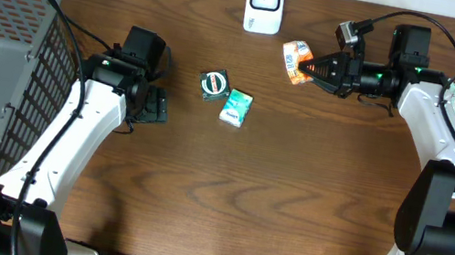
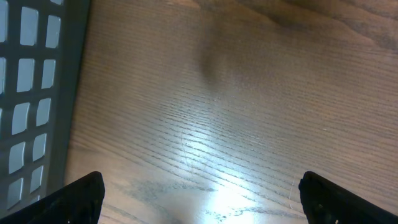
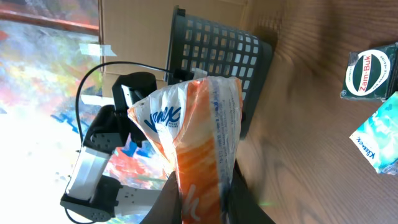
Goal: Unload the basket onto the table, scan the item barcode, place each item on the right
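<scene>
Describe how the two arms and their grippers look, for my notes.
Both arms match: white rounded link shells, left arm and right arm, joined by black joint housings. A thin black cable loops along each. The left gripper and right gripper are black. A small green light glows near each wrist. No markings are legible.

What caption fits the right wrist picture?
Right gripper holds an orange-and-white packet, with basket and wooden table behind.
</scene>
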Motion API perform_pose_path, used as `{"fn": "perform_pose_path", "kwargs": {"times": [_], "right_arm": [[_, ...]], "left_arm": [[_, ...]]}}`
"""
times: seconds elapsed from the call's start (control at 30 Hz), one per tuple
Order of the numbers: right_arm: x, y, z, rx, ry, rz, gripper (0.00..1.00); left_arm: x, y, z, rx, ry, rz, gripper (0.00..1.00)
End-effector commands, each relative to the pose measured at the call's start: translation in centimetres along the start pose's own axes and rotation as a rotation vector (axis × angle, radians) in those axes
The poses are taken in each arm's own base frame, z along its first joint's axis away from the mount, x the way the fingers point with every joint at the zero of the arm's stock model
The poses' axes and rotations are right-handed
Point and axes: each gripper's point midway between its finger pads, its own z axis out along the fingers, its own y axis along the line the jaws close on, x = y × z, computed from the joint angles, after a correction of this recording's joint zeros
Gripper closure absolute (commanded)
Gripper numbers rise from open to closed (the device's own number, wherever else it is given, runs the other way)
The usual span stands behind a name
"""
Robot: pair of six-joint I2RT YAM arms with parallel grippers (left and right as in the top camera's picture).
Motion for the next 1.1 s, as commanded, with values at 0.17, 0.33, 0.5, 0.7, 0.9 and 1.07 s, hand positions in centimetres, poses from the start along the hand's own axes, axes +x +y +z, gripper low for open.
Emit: {"fn": "perform_pose_path", "kwargs": {"times": [0.17,0.33,0.5,0.7,0.9,1.07], "right_arm": [[0.4,1.1,0.9,-0.037,0.032,-0.013,0.99],[0.5,0.8,1.4,-0.017,0.037,-0.017,0.99],[-0.1,-3.3,2.6,0.222,-0.01,-0.002,0.99],[0.1,-11.9,2.2,0.83,-0.049,-0.081,0.98],[-1.8,-14.0,1.4,1.271,0.034,-0.481,0.99],[-7.5,-11.4,1.3,1.57,-0.082,-0.859,0.99]], "left_arm": [[-0.2,0.4,-0.4,-0.005,-0.013,-0.013,0.02],[-0.2,0.4,-0.4,-0.005,-0.013,-0.013,0.02],[-0.2,0.4,-0.4,-0.005,-0.013,-0.013,0.02],[-0.2,0.4,-0.4,-0.005,-0.013,-0.013,0.02],[-0.2,0.4,-0.4,-0.005,-0.013,-0.013,0.02],[-0.2,0.4,-0.4,-0.005,-0.013,-0.013,0.02]]}}
